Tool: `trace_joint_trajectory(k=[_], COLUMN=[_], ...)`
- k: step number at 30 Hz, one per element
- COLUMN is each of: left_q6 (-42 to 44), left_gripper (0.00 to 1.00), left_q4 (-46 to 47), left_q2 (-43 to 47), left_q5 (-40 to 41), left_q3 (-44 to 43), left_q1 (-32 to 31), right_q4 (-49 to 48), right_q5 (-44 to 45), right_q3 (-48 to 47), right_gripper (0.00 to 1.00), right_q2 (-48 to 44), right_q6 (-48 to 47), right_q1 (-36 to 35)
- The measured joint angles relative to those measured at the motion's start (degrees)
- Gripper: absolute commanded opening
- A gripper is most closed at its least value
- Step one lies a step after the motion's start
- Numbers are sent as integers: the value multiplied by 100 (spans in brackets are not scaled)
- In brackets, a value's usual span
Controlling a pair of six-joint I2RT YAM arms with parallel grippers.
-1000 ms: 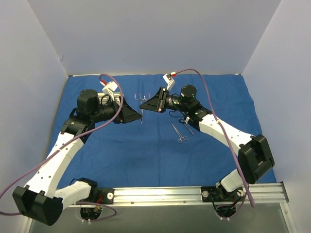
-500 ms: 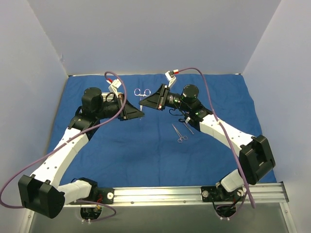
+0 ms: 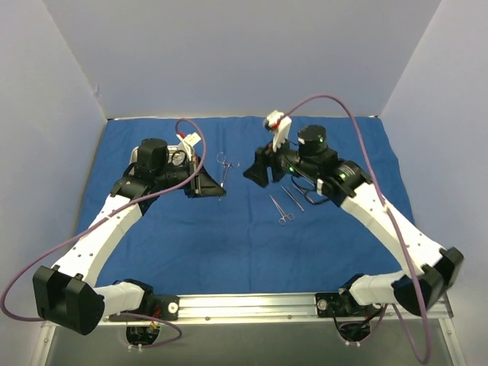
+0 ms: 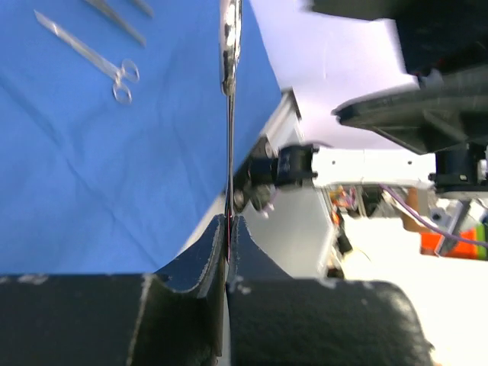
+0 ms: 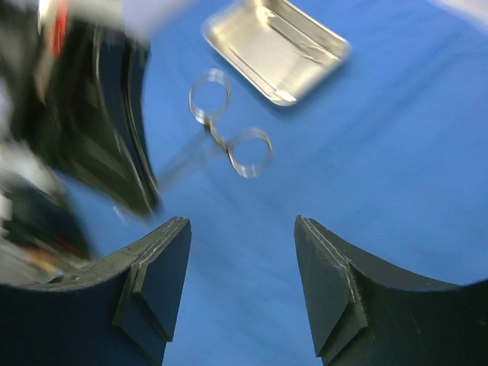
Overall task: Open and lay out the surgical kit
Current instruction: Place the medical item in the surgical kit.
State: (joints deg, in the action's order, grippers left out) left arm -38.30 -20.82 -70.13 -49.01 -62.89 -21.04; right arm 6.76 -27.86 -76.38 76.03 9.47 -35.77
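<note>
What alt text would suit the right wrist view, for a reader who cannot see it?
The open right hand hovers over a blue cloth, facing a ring-handled instrument whose shaft runs to the blurred left hand at the left. A shiny steel tray lies on the cloth beyond.

Blue cloth (image 3: 229, 236): woven fabric, matt, faintly creased. Steel tray (image 5: 276, 47): smooth, bright gloss. Thin scissors (image 4: 114, 70) and clamp (image 4: 230, 46): polished silver metal. Both left claw (image 4: 227, 223) and right claw (image 5: 240, 229): black plastic, matt.
</note>
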Motion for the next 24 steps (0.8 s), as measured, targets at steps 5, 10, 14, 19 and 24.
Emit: trace_joint_trajectory(k=[5, 10, 14, 19, 24], left_q6=[109, 127, 157, 240, 413], left_gripper=[2, 2, 2, 2, 2], left_q4=[-538, -802, -1014, -1353, -1711], left_q2=[-37, -13, 0, 11, 11], left_q5=[-302, -514, -584, -625, -647], left_q3=[33, 149, 153, 153, 151], left_q1=[-39, -369, -809, -1239, -1427], right_q4=[1163, 1941, 2312, 2822, 3254], right_q5=[577, 765, 1113, 1263, 1362], right_q3=[326, 275, -140, -271, -551], right_gripper=[64, 63, 62, 59, 55], right_q2=[-1115, -1517, -949, -306, -46], right_q6=[-2962, -4826, -5698, -6387, -6889], right_q1=[-717, -1528, -2229, -2618, -2658])
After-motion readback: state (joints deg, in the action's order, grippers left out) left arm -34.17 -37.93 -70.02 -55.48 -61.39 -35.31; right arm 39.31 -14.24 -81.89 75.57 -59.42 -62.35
